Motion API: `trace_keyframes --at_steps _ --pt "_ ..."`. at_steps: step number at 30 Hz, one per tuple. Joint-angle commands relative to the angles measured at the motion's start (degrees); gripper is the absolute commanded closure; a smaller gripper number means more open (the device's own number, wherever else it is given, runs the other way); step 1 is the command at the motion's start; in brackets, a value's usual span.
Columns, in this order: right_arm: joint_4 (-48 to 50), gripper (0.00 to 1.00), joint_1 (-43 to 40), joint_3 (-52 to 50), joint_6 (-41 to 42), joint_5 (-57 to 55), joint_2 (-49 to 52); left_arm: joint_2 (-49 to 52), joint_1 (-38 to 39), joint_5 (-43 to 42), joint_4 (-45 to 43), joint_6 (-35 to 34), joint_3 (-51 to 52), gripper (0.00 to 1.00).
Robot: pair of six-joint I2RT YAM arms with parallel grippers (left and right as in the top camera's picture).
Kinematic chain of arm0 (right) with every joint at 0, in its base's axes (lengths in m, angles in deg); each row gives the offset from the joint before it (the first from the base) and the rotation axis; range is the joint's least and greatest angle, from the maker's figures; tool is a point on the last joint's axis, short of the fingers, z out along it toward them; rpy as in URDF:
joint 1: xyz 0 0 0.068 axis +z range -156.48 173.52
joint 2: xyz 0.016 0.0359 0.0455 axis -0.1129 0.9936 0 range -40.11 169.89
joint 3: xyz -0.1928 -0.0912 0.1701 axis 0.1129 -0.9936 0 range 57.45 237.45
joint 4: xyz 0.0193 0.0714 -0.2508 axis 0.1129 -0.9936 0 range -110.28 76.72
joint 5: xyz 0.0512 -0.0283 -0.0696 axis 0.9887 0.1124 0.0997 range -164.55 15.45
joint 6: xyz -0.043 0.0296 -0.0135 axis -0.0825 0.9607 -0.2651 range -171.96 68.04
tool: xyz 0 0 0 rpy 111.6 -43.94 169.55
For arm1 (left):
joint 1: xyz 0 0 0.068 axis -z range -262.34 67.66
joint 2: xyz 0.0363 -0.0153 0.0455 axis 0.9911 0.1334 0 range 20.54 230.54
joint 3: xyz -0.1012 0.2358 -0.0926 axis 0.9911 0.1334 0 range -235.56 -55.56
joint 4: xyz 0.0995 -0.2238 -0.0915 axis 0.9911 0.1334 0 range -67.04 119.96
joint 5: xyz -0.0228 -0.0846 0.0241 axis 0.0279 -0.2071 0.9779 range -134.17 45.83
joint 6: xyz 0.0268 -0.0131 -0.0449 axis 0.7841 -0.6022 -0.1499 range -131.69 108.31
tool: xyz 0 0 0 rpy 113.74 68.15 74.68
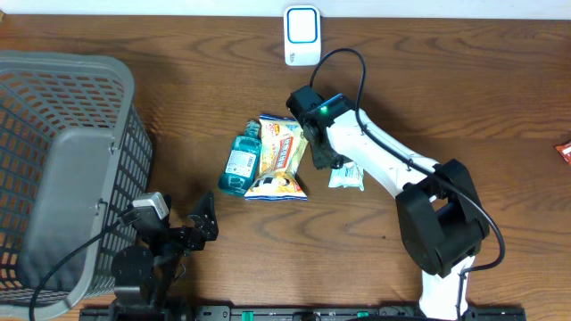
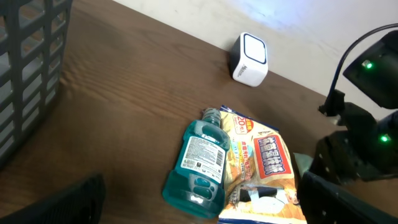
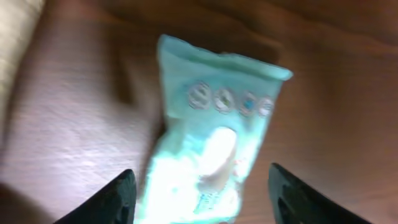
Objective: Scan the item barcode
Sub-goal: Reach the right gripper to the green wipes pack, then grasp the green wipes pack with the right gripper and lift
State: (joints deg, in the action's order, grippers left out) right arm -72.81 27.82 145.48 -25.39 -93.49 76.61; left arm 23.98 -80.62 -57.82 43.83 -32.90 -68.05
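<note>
A pale green wipes packet (image 3: pixel 214 143) lies flat on the table, directly under my right gripper (image 3: pixel 199 177). The right gripper is open, one finger on each side of the packet with a gap at both. From overhead, the right gripper (image 1: pixel 323 159) hangs between the packet (image 1: pixel 347 176) and a yellow snack bag (image 1: pixel 278 156). A teal mouthwash bottle (image 1: pixel 239 164) lies against the bag's left side. The white barcode scanner (image 1: pixel 302 36) stands at the table's far edge. My left gripper (image 1: pixel 202 223) is open and empty near the front, short of the bottle (image 2: pixel 200 163) and bag (image 2: pixel 261 165).
A grey mesh basket (image 1: pixel 62 169) fills the left side of the table. A small red item (image 1: pixel 564 152) sits at the right edge. The right arm's black links (image 2: pixel 357 155) fill the right of the left wrist view, with the scanner (image 2: pixel 249 58) behind.
</note>
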Motion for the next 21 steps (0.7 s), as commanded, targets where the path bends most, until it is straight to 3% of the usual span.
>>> trace_keyframes --at_steps 1,7,11,21 --pt "3.5 0.39 1.1 -0.9 3.2 1.1 0.8 -0.1 0.2 -0.7 0.1 -0.7 -0.1 0.02" --pt "6.2 0.44 0.9 -1.0 4.7 -4.7 5.2 -0.1 0.2 -0.7 0.1 -0.7 -0.1 0.02" --pt "4.1 0.52 1.0 -1.0 7.0 -5.7 7.1 -0.1 0.2 -0.7 0.1 -0.7 -0.1 0.02" --pt "-1.1 0.39 1.0 0.5 9.4 -9.8 7.0 -0.1 0.2 -0.7 0.1 -0.7 -0.1 0.02"
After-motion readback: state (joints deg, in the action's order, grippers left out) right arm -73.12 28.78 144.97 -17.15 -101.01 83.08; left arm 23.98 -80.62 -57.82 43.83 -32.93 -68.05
